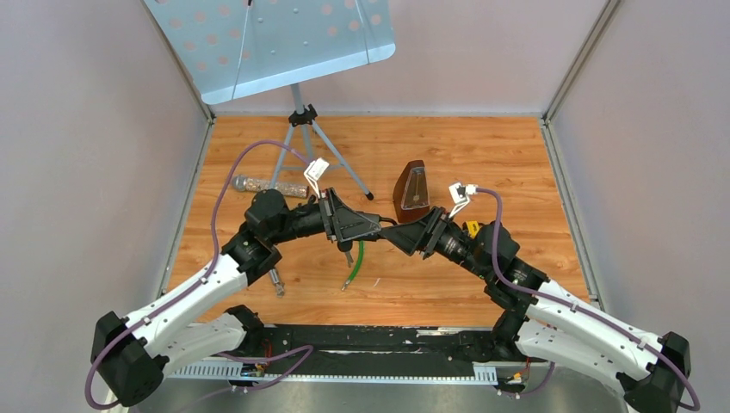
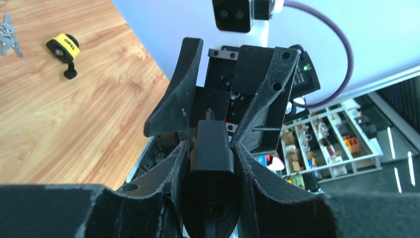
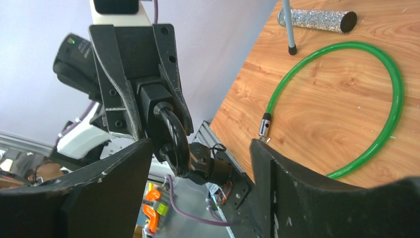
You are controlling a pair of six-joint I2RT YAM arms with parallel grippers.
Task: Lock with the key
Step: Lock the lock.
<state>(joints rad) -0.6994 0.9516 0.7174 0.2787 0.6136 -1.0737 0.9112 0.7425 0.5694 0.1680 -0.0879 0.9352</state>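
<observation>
Lock (image 2: 212, 163) sits clamped in your left gripper (image 2: 210, 144); your right gripper (image 3: 200, 148) gapes near the key (image 3: 171, 144). Next, likely: close on it and turn.

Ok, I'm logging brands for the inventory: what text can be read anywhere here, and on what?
"OPEL", as best it reads: black label on the yellow padlock.
Bins on the background shelf: any labels are too small to read.
Nothing else is legible in any view.
</observation>
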